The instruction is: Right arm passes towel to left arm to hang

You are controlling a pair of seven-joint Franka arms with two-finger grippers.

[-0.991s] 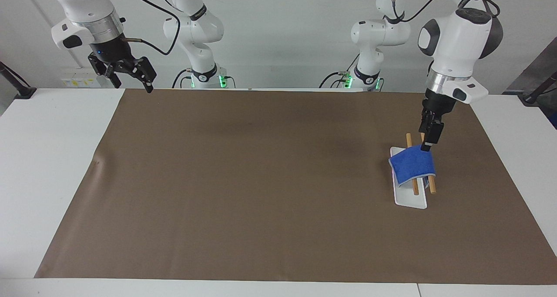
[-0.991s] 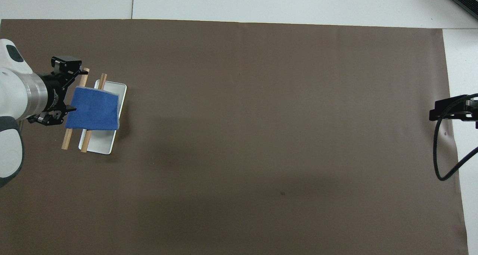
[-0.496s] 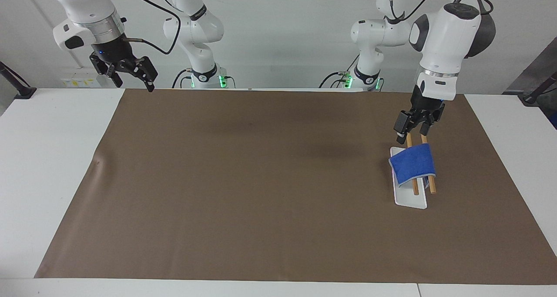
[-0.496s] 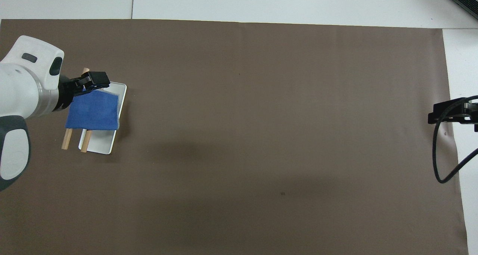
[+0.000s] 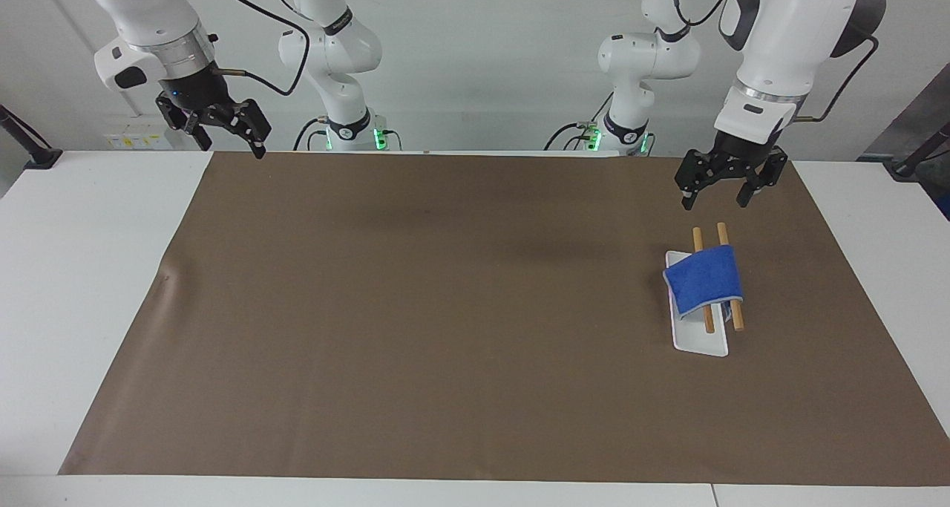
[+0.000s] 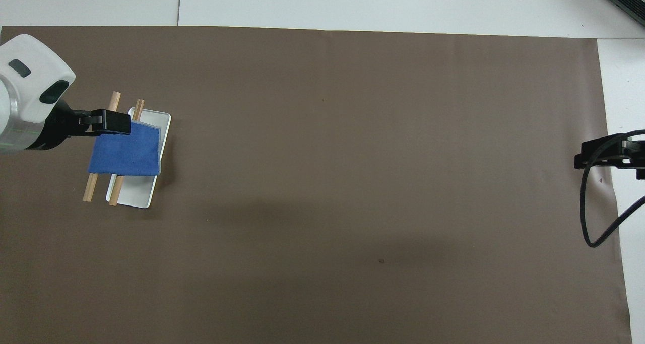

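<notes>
At the right of the facing view, your blue towel (image 5: pixel 703 283) hangs draped over two wooden rods (image 5: pixel 718 232) on a white tray (image 5: pixel 698 341), lying on the brown mat (image 5: pixel 445 306). Just above it in the frame, the left gripper (image 5: pixel 720 197) hovers with fingers spread, holding nothing. At upper left, your right gripper (image 5: pixel 223 145) waits, likewise spread and empty.

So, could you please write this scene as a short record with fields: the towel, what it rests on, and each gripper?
towel: blue towel draped over two wooden rods, held by no gripper
support: white tray under the rods, toward the left arm's end of the table
left gripper: open, empty, raised above the brown mat
right gripper: open, empty, waits at its own end
</notes>
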